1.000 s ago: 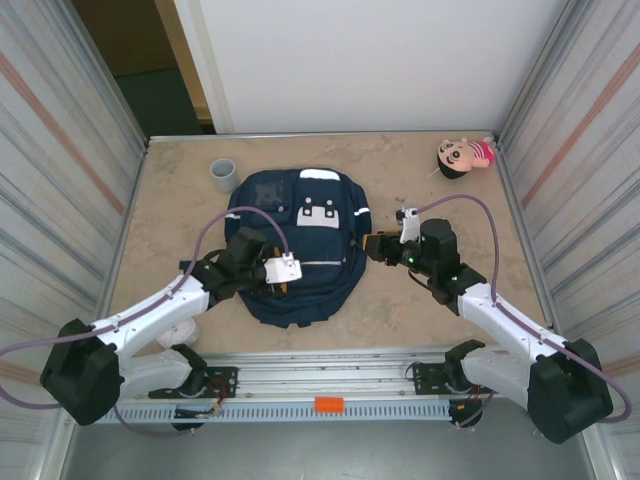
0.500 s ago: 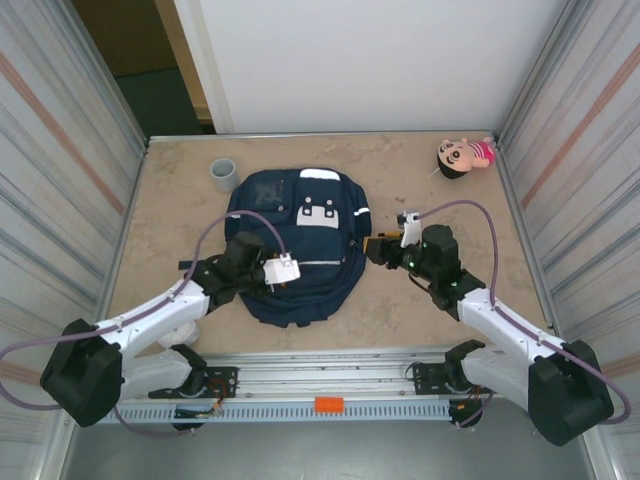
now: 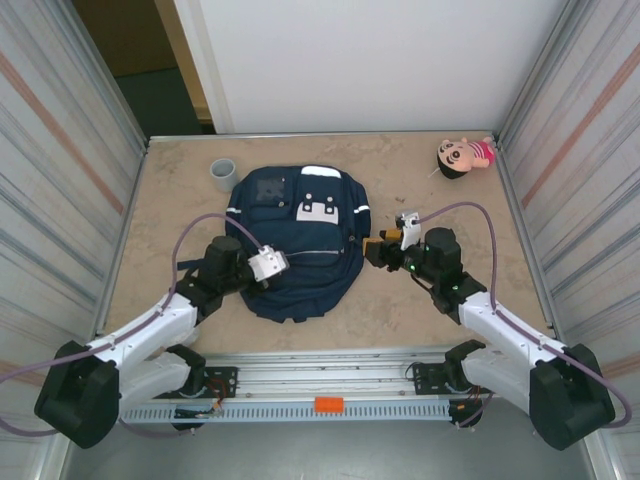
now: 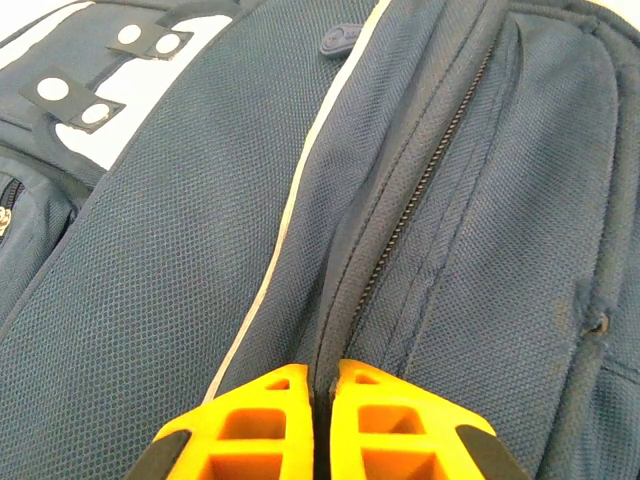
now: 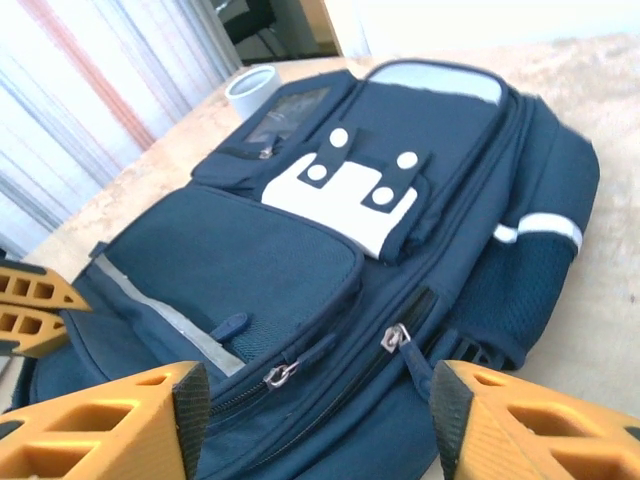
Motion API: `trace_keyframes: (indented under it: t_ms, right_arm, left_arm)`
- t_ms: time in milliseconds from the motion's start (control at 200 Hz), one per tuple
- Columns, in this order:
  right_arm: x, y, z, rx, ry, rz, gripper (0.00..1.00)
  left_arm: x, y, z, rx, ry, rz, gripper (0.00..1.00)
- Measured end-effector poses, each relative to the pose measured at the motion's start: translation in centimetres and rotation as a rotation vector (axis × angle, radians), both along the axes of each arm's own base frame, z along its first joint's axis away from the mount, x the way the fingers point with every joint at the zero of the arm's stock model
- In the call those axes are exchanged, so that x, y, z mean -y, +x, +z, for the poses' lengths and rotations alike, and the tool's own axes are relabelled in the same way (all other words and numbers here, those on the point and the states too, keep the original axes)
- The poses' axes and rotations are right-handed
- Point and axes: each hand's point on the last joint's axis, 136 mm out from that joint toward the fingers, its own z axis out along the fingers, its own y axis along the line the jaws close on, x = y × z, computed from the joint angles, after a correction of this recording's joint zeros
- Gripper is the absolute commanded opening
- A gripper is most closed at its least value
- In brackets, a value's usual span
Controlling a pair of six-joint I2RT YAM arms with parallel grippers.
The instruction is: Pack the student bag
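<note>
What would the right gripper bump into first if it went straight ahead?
Probably the large navy blue fabric backpack. The right gripper, jaws open, points at its side, near the small metal zipper pulls. How far off it is, the picture doesn't tell.

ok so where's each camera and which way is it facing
Top external: above the near edge, looking down on table, bag, cup, doll; left arm, right arm.
Left wrist: close over the bag's zipper; left gripper shut.
Right wrist: low by the bag's side, facing the cup; right gripper open.
Shared: all see the bag.
</note>
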Motion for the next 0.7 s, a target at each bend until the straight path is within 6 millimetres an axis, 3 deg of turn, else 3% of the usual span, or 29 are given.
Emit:
trace_keyframes:
  t_ms: [271, 481, 702]
  right_arm:
    - [-0.7, 1.3, 0.0, 0.079, -0.102, 0.1, 0.63]
    - [-1.1, 3.6, -1.5, 0.034, -0.137, 0.169, 0.62]
    - [-2.8, 3.9, -2.5, -0.006, -0.122, 0.274, 0.62]
  left_arm:
    - [-0.1, 0.1, 0.5, -0.019, -0.126, 0.025, 0.0]
    - [-0.3, 0.3, 1.2, -0.024, -0.192, 0.055, 0.0]
    - [-0.7, 0.6, 2.0, -0.03, -0.247, 0.087, 0.0]
